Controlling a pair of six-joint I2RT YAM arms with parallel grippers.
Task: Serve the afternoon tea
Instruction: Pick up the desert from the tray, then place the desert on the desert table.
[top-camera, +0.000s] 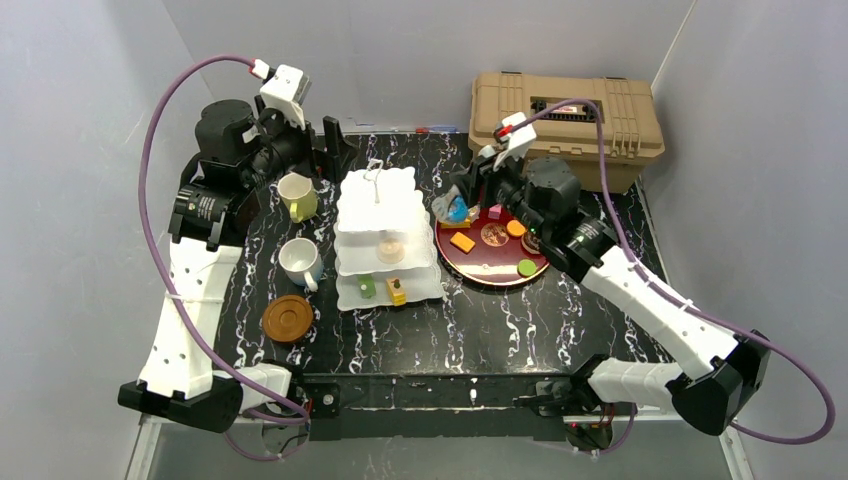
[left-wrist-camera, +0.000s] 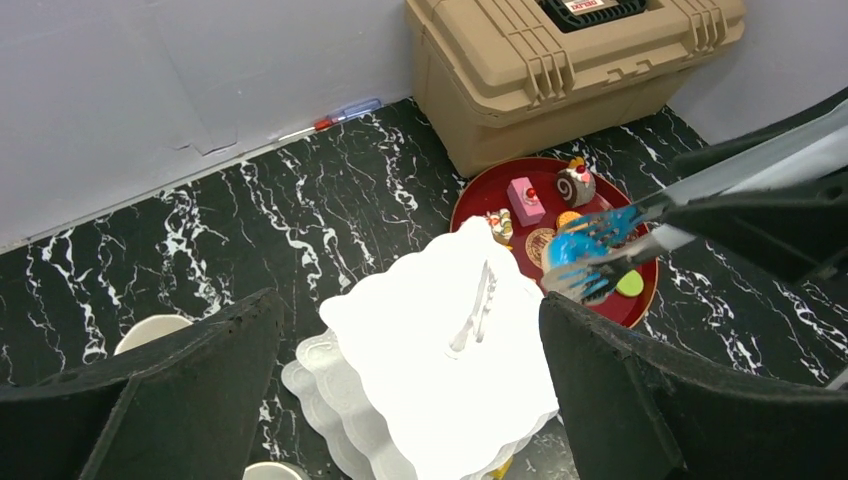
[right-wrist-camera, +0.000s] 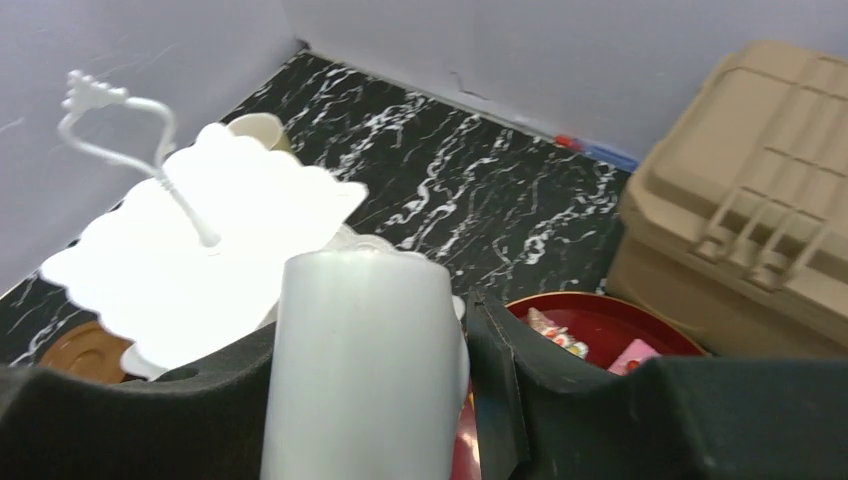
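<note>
The white three-tier cake stand stands mid-table with a few small pastries on its lower tiers. To its right, a red plate carries several pastries. My right gripper is shut on pale tongs, whose tips pinch a blue pastry above the plate's left edge. My left gripper hangs open, high over the stand's back left. Left of the stand are a yellow-green mug, a white mug and a brown coaster.
A tan ribbed case sits at the back right, just behind the red plate. Grey walls enclose the black marbled table on three sides. A pen lies along the back wall.
</note>
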